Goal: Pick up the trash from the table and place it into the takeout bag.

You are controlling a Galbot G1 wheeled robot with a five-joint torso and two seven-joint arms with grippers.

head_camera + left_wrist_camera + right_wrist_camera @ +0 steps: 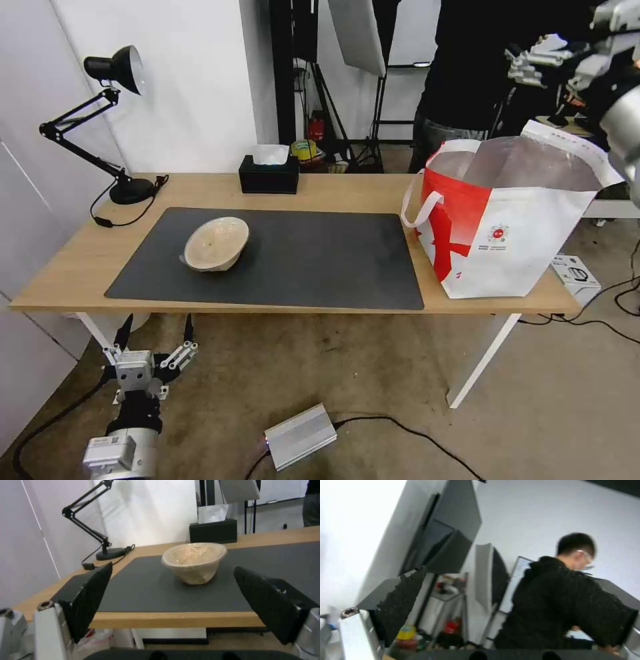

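Head view: the takeout bag (507,230) stands upright at the right end of the table (80,263), mouth open and foil lining exposed; its white front panel carries a small round red logo (497,234) with a line of small print beneath it that cannot be read. No other legible writing is visible. The beige shallow bowl (216,243) stands upright on the left part of the dark grey mat (320,260), well apart from the bag. A black tissue box (269,173) sits at the far table edge, and a black desk lamp (113,120) stands at the far left corner. The left gripper (154,340) is held a little above table height, in front of the near table edge, fingers pointing toward the table and spread wide, gripping nothing; in the left wrist view its two black fingers (91,597) frame the bowl (194,561) from a distance. The right gripper (533,60) is raised high above and behind the bag; the right wrist view shows its fingers (398,605) parted and empty.
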